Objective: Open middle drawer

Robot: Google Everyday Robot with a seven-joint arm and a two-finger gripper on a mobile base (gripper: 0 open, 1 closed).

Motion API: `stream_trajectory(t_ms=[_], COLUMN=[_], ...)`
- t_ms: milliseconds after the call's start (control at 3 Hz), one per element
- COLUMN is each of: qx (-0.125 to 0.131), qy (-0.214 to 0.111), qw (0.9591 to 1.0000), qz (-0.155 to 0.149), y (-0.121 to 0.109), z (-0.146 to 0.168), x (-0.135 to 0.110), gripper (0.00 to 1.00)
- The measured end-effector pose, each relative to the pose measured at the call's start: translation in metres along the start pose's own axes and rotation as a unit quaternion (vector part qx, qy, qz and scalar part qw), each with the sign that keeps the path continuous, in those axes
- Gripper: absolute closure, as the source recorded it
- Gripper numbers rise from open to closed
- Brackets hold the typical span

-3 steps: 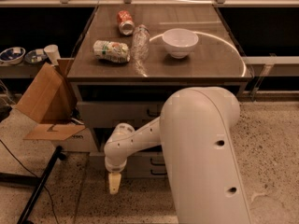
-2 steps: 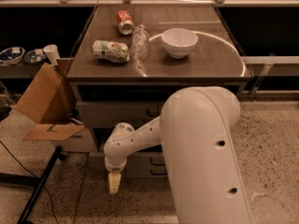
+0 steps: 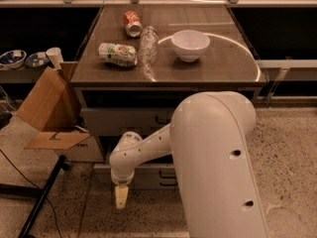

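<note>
The grey cabinet stands under the table. The tall top drawer front has a dark handle. Below a dark gap, the middle drawer shows as a low grey front with a small dark bar handle. It looks open and is partly hidden by my white arm. The lowest drawer front lies just beneath it. My gripper hangs pointing down near the floor. It is in front of the cabinet's lower left part, left of and below the middle drawer's handle, and touches nothing.
On the table lie a red can, a clear bottle, a green-white packet and a white bowl. An open cardboard box stands left of the cabinet. A dark stand leg crosses the floor at left.
</note>
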State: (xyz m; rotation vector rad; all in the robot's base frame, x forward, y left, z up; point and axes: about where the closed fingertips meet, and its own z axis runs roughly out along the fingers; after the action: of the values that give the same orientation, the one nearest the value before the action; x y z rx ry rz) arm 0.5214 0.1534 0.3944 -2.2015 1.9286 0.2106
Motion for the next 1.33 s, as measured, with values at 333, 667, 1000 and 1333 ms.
stream_trajectory(t_ms=[333,667,1000,1333], qx=[-0.008,-0.008,-0.015,-0.015], qy=[0.005,0.005,0.008,0.008], qw=[1.0,1.0,0.9998,0.9998], qz=[0.0,0.0,0.005,0.005], y=[0.0007,0.0006,0.0085,0.0085], z=[0.0023,-0.0004,0.0019,-0.0014], x=[0.0012,0.0006,0.0039,0.0014], gripper=[0.0,0.0,0.0,0.0])
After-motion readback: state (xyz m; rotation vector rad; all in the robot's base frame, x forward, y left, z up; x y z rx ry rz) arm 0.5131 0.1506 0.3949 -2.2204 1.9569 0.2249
